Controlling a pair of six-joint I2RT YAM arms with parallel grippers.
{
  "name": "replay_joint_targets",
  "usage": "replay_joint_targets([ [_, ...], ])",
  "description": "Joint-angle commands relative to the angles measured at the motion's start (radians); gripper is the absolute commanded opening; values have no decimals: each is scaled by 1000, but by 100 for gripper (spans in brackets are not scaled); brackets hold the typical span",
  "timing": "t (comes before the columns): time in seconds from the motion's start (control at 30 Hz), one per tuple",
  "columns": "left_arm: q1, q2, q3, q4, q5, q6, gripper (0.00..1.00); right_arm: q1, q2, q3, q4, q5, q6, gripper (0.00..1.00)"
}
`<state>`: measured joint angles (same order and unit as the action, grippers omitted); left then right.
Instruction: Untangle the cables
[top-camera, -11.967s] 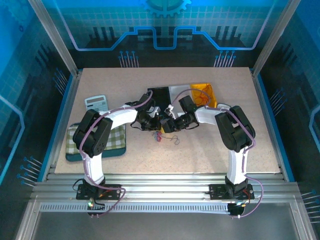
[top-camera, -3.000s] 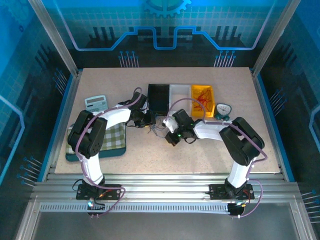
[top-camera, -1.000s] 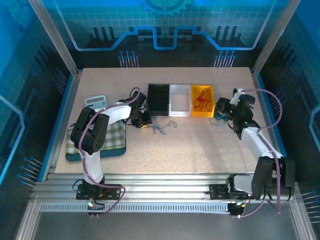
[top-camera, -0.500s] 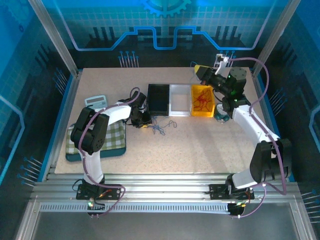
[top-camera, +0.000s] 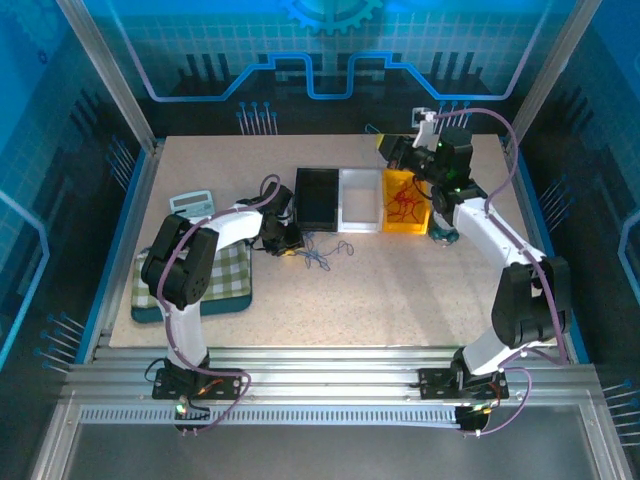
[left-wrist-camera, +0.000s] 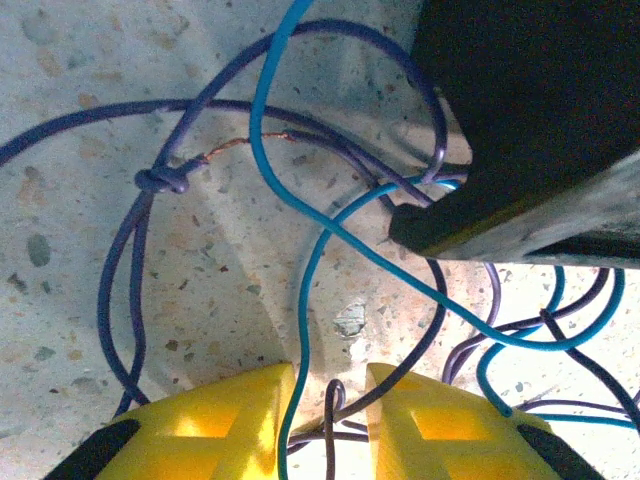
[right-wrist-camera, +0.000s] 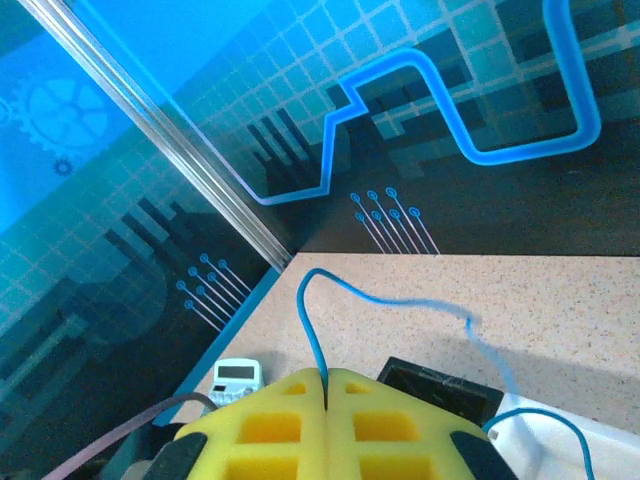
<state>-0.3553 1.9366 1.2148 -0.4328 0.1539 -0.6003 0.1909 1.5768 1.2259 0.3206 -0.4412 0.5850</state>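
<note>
Right gripper, clamped on 1 blue cable, has swung to 12 o'clock above the bins; left gripper sits part open in the remaining tangle.

1. I find no readable words, brand names or numbers on anything before me.
2. The calculator near the table's left edge has a display and keys, but they are too small for me to make out any digit.
3. The back wall panel carries only graphics: a blue gear emblem at the top centre, glowing outline shapes, a grid pattern and clusters of thin lines ending in dots. None of these spells anything.
4. The small round object beside the yellow bin has a pale face, but I cannot read any marks on it.
</note>
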Motion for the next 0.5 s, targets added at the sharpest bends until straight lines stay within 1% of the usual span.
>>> replay_joint_targets([
  [0.0, 9, 18, -14, -35, -86, 19, 28, 23, -10, 11, -45, 16, -75, 3],
  [0.07, 9, 18, -14, -35, -86, 19, 28, 28, -20, -5, -79, 16, -87, 3],
  [0.27, 9, 25, -11, -32, -77, 17, 28, 44, -35, -40, -100, 28, -93, 3],
  [0.47, 7, 25, -11, -34, -73, 16, 28, 53, -5, -57, -134, 52, -94, 3],
])
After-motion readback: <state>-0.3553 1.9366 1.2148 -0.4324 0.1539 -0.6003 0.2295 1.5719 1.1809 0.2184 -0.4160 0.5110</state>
